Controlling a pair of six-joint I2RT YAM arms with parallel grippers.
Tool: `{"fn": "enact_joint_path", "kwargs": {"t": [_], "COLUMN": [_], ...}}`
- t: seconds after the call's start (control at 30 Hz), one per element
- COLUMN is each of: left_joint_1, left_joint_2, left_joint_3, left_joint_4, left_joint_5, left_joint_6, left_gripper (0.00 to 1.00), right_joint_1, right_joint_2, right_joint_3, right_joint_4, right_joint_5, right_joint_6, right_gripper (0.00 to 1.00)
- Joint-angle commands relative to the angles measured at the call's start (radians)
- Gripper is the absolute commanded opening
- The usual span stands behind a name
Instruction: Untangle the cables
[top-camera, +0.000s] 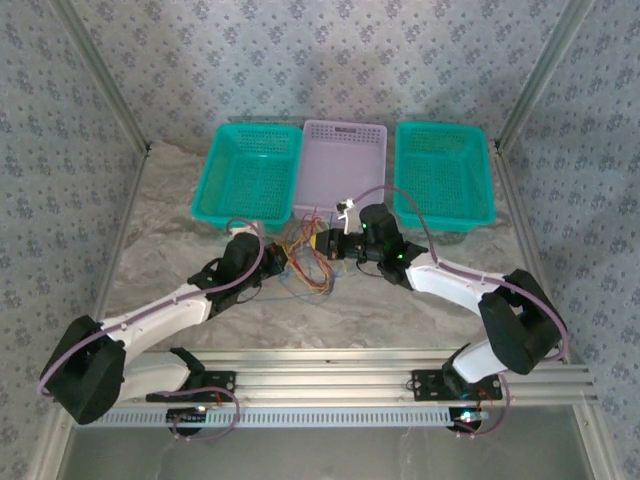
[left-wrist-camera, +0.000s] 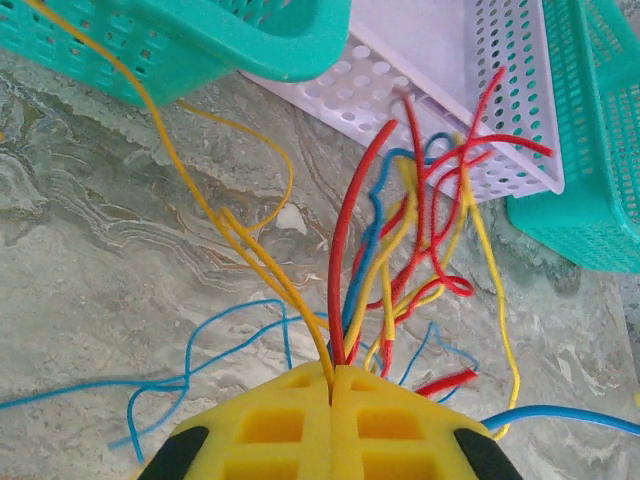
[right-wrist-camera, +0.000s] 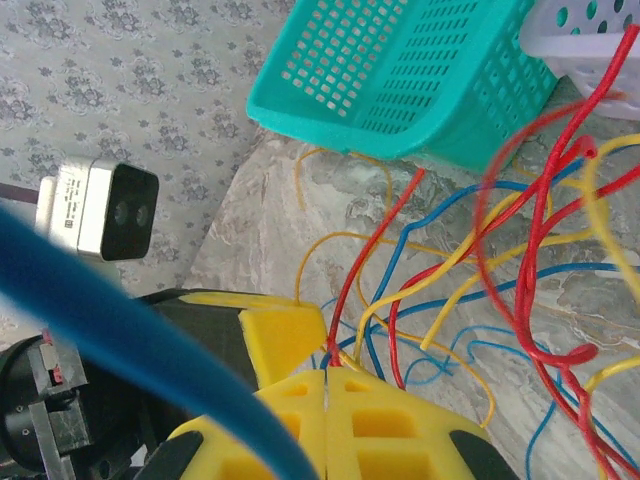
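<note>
Loosely snarled, the thin, limp cables (top-camera: 303, 258) in yellow, red and blue lie on the grey-green marbled tabletop (top-camera: 170, 240), between the two arms and just in front of the perforated lilac plastic basket (top-camera: 345, 150) that stands between two teal plastic baskets (top-camera: 250, 170). The left gripper (left-wrist-camera: 332, 372) has its yellow gridded pads clenched on a sheaf of cables (left-wrist-camera: 400, 230), which fan out from the seam in curls and loops. The right gripper (right-wrist-camera: 327, 372) is likewise pinched on red, yellow and blue strands rising from its seam.
</note>
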Motion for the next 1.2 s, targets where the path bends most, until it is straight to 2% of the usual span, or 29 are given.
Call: {"fn": "enact_joint_path", "kwargs": {"t": [0.0,0.2,0.4,0.53,0.73,1.17], "left_joint_1": [0.000,0.000,0.000,0.002,0.008,0.076], "left_joint_2": [-0.028,-0.048,-0.054,-0.006,0.029,0.073], "left_joint_3": [-0.008,-0.025,-0.019,0.034,0.057,0.112], "left_joint_4": [-0.004,-0.017,-0.083,-0.206,-0.233,-0.355], "left_joint_5": [-0.044,-0.066,-0.105,-0.159,-0.156,-0.162], "left_joint_6": [0.007,0.019,0.055,0.065,0.086,0.164], "left_gripper": [0.00,0.00,0.00,0.00,0.00,0.00], "right_joint_1": [0.007,-0.025,-0.121,-0.178,-0.250,-0.481], "right_joint_2": [-0.033,-0.075,-0.174,-0.234,-0.335,-0.572], "right_joint_3": [0.009,0.009,-0.005,-0.012,-0.025,0.004], "right_joint_4": [-0.036,-0.094,-0.166,-0.206,-0.286,-0.458], "right_joint_5": [-0.036,-0.007,-0.001,-0.017,-0.029,-0.003], "right_joint_6": [-0.017,-0.045,-0.054,-0.055,-0.108,-0.136], "right_gripper": [0.00,0.00,0.00,0.00,0.00,0.00]}}
